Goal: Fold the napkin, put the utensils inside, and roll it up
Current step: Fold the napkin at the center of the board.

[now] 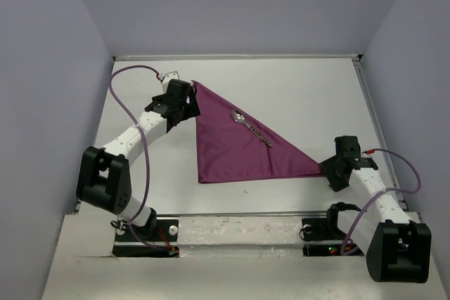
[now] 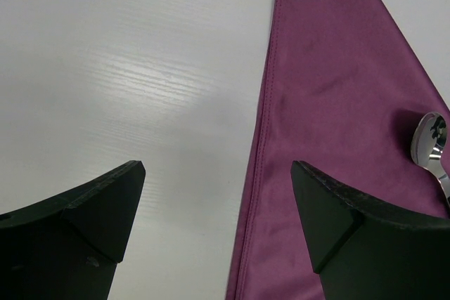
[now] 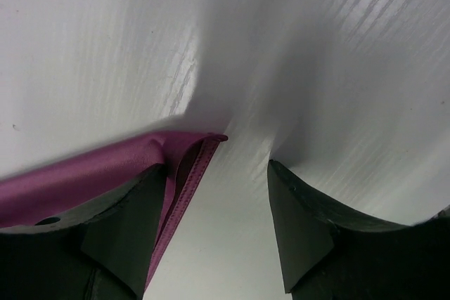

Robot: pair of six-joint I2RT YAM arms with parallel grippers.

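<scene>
Hovering low at the near corner of the napkin [image 1: 232, 145] with the right hand [image 3: 216, 180] spread, cloth tip against one finger, not pinched. Folded into a triangle already, flat on the table [image 1: 302, 96]. Just one spoon [image 1: 251, 128] spotted, resting on the cloth beside the long slanted edge. Farther back, straddling the napkin's left edge with the left hand [image 2: 218, 173] wide apart, empty. Rolling not begun yet, by the look of it.
</scene>
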